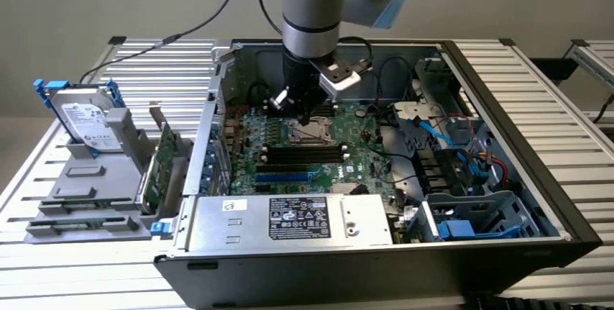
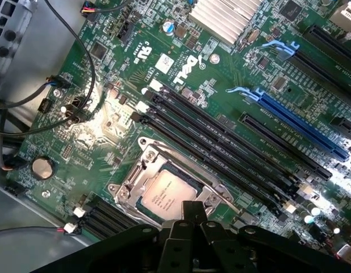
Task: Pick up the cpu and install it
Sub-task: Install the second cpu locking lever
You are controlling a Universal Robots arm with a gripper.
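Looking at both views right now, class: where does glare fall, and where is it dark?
Wrist view: bright glare washes out the green motherboard beside the silver-topped square cpu; the black gripper sits in shadow. Exterior view: even light, dark inside the black computer case.

My exterior view looks down from high over the open computer case (image 1: 384, 180); my wrist view hangs close above its motherboard (image 2: 181, 74) (their shared ground).
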